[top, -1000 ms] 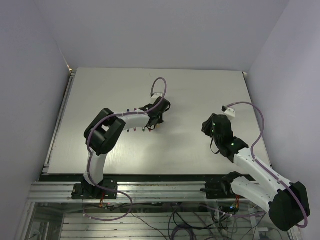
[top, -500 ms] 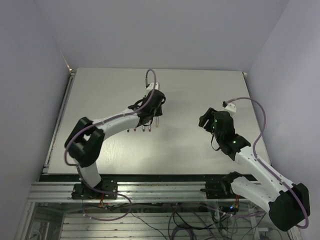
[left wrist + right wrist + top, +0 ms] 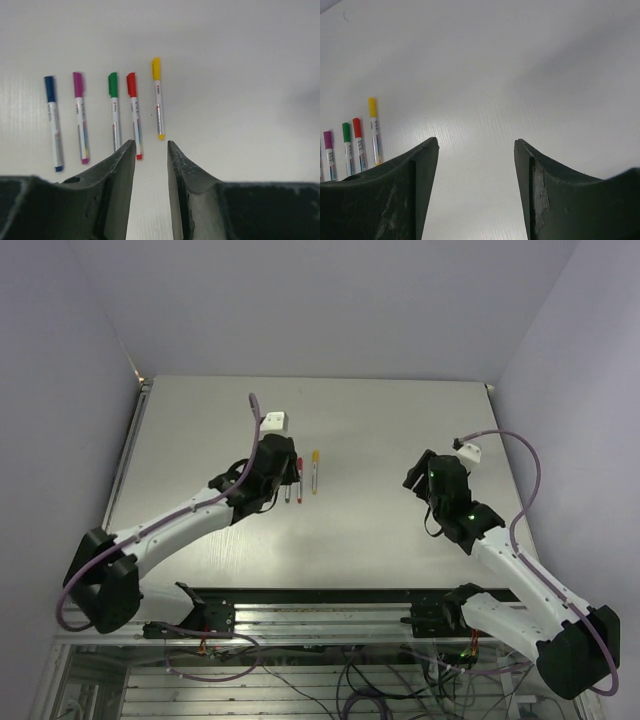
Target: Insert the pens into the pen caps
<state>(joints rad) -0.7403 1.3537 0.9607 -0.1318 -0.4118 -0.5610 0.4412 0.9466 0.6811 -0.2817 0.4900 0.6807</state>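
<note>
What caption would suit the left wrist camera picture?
Five capped pens lie in a row beyond the empty, slightly open left hand.

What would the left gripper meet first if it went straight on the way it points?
Probably the red-capped pen, whose near end lies just ahead of the left gripper; the gripper's height above it is unclear.
</note>
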